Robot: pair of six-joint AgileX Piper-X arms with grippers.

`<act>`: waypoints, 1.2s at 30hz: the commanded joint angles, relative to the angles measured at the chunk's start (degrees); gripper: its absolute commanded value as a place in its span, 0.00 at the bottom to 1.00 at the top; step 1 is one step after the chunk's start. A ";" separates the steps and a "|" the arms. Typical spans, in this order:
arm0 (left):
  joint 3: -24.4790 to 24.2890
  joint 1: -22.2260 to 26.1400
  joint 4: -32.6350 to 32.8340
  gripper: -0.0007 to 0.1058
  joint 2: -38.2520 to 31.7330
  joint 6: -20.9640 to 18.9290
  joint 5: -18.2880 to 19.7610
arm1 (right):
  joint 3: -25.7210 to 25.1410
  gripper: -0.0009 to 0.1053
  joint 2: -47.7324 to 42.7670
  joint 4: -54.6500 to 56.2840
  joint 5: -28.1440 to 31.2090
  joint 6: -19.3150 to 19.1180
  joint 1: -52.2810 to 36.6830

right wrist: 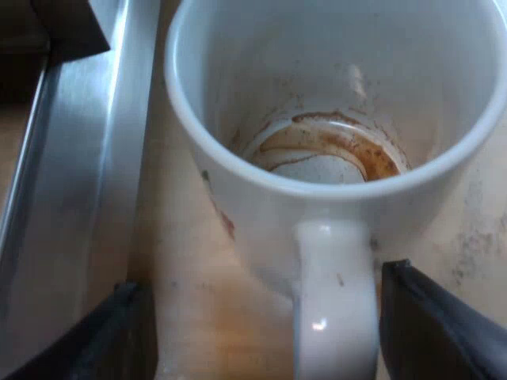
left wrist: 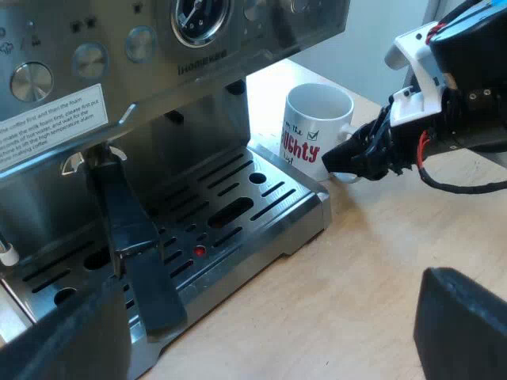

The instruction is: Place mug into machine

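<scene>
Now my right gripper [right wrist: 265,321] sits released, fingers at three and nine o'clock around the handle [right wrist: 333,293] of the mug [right wrist: 261,87]; my left gripper [left wrist: 269,332] hangs released, empty.

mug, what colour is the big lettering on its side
Red, on the white ceramic mug; clearest in the left wrist view.

Clearances. My right gripper [right wrist: 269,317] straddles the mug handle [right wrist: 333,293], with a free gap inside each finger. Outside one finger, the drip tray [right wrist: 79,198] wall stands just beside the mug [right wrist: 333,119], leaving only a narrow lane. Ahead of my left gripper [left wrist: 269,340], whose fingers are spread wide, bare table [left wrist: 372,261] lies open. The holder's dark handle [left wrist: 131,245] bars part of the tray's slotted deck.
</scene>
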 commanded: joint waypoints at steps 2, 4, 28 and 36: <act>-0.46 -0.25 -0.94 0.75 -0.04 -0.35 0.36 | -0.27 0.58 1.42 -2.96 0.51 -0.43 -0.31; -0.46 -0.25 -0.94 0.75 -0.04 -0.35 0.36 | -0.27 0.58 1.97 -3.52 1.31 -0.43 -0.31; -0.46 -0.25 -0.94 0.75 -0.04 -0.35 0.36 | -0.27 0.01 2.43 -4.14 4.30 -2.23 -0.31; -0.46 -0.25 -0.94 0.75 -0.04 -0.35 0.36 | -0.27 0.01 -0.64 -2.40 4.30 -2.23 -0.31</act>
